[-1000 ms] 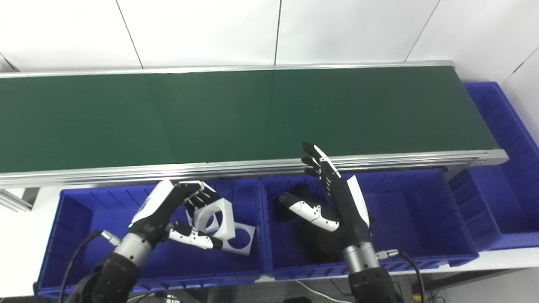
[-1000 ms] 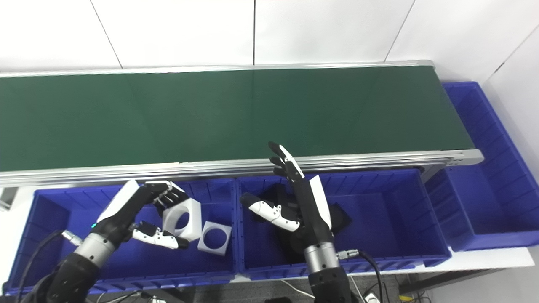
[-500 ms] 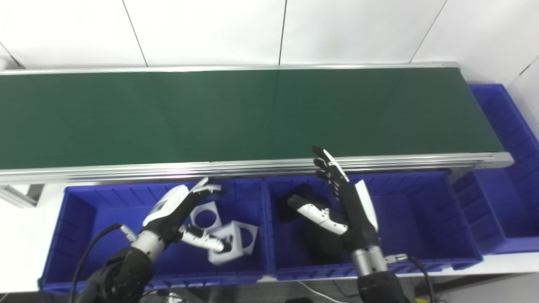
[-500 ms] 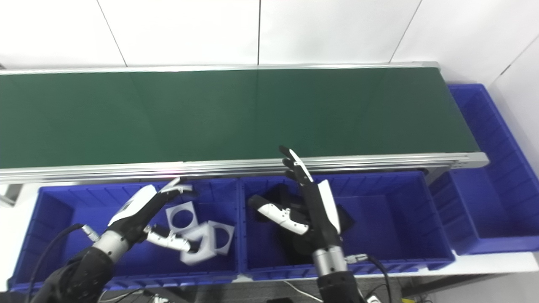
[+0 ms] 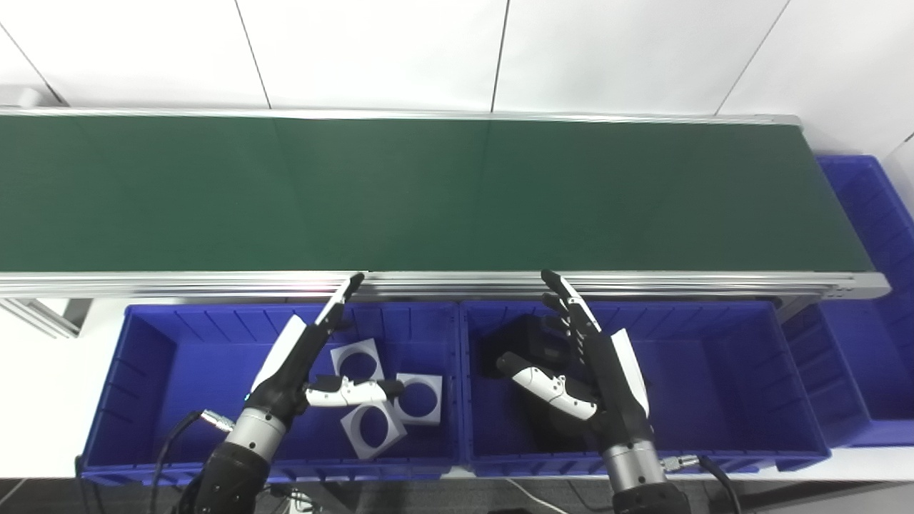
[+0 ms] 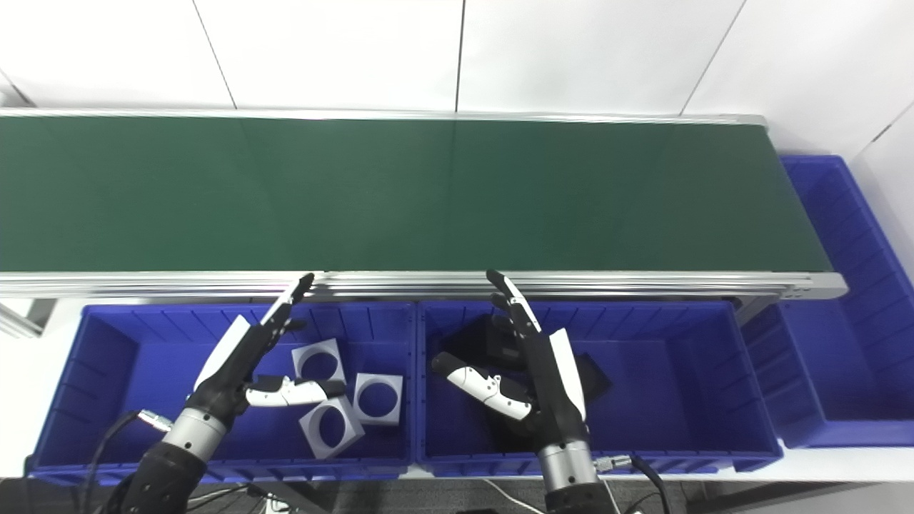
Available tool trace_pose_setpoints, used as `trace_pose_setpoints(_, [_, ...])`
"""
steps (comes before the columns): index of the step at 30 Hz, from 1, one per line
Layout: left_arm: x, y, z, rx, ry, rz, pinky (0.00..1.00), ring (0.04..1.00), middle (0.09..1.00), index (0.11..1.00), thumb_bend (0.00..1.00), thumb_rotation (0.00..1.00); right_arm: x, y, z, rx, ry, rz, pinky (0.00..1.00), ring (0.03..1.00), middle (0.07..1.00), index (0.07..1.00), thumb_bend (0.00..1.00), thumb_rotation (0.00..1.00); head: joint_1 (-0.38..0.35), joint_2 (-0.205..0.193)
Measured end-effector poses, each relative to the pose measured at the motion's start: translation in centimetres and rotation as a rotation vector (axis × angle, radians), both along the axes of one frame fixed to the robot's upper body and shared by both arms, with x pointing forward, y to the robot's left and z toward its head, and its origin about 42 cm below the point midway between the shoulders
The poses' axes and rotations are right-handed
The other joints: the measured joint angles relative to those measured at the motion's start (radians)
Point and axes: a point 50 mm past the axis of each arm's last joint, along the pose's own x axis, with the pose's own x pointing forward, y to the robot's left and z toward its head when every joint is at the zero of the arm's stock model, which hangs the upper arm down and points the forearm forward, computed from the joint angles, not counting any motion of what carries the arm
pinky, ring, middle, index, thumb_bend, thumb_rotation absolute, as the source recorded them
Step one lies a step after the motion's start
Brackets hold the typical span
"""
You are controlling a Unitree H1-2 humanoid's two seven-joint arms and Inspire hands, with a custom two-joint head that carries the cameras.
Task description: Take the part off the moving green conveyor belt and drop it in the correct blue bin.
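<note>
Nearest to me, lower left of the frame, my left hand [image 5: 296,357] is spread flat and holding nothing, hovering over the left blue bin [image 5: 143,357]. Three white square parts with round holes [image 5: 389,396] lie loose on the bin floor beside the thumb; hard plastic blocks by the look of them. So I'd say the drop's done and the belt part is in there.

Lower middle, my right hand [image 5: 596,364] is also open and empty, fingers pointing up, parked over the middle blue bin [image 5: 714,371], probably waiting its turn. Dark boxy parts [image 5: 525,339] sit under it, hard to make out.

Further back, the green conveyor belt [image 5: 428,193] is matte, framed in aluminium rails, with nothing riding on it.
</note>
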Motion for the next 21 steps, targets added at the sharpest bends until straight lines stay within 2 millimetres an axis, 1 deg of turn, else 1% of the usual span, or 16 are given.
trace_pose_setpoints(1, [0.0, 0.0, -0.1, -0.028, -0.017, -0.001, 0.93, 1.000, 1.000, 1.000, 0.95, 0.44, 0.0, 0.0, -0.1, 0.000, 0.003, 0.000, 0.85, 0.912, 0.948, 0.930, 0.70, 0.46, 0.000, 0.000])
trace_pose_setpoints(2, [-0.1, 0.0, -0.4, -0.053, -0.023, 0.010, 0.93, 1.000, 1.000, 0.998, 0.96, 0.45, 0.0, 0.0, -0.1, 0.003, 0.004, 0.000, 0.85, 0.911, 0.945, 0.928, 0.69, 0.45, 0.000, -0.009])
trace_pose_setpoints(5, [-0.1, 0.1, -0.9, -0.096, -0.052, 0.038, 0.89, 0.979, 1.000, 0.988, 0.97, 0.51, -0.1, 0.0, -0.6, 0.004, 0.013, -0.003, 0.85, 0.905, 0.936, 0.926, 0.68, 0.45, 0.000, -0.014])
trace_pose_setpoints(7, [-0.1, 0.1, -1.1, -0.107, -0.082, 0.048, 0.88, 0.970, 1.000, 0.982, 0.97, 0.53, -0.2, 0.0, -0.7, 0.004, 0.011, 0.000, 0.85, 0.903, 0.934, 0.925, 0.68, 0.45, 0.000, -0.017])
trace_pose_setpoints(9, [-0.1, 0.1, -1.2, -0.129, -0.103, 0.058, 0.87, 0.962, 0.999, 0.977, 0.97, 0.52, -0.1, 0.0, -0.6, 0.006, -0.002, 0.002, 0.86, 0.907, 0.935, 0.925, 0.67, 0.43, 0.000, -0.018])
trace_pose_setpoints(14, [0.0, -0.1, -1.3, -0.178, -0.116, 0.078, 0.85, 0.945, 0.984, 0.963, 0.96, 0.49, -0.1, 0.0, -0.6, 0.007, -0.008, 0.003, 0.85, 0.905, 0.935, 0.925, 0.67, 0.44, 0.000, -0.020])
trace_pose_setpoints(16, [0.0, -0.1, -1.4, -0.188, -0.114, 0.081, 0.85, 0.941, 0.981, 0.960, 0.96, 0.49, -0.1, 0.0, -0.6, 0.007, -0.008, 0.003, 0.86, 0.908, 0.937, 0.926, 0.66, 0.44, 0.000, -0.020])
trace_pose_setpoints(21, [0.0, -0.1, -1.4, -0.194, -0.112, 0.086, 0.84, 0.939, 0.978, 0.954, 0.95, 0.49, -0.1, 0.0, -0.6, 0.006, -0.008, 0.003, 0.85, 0.906, 0.933, 0.925, 0.66, 0.45, -0.006, -0.008])
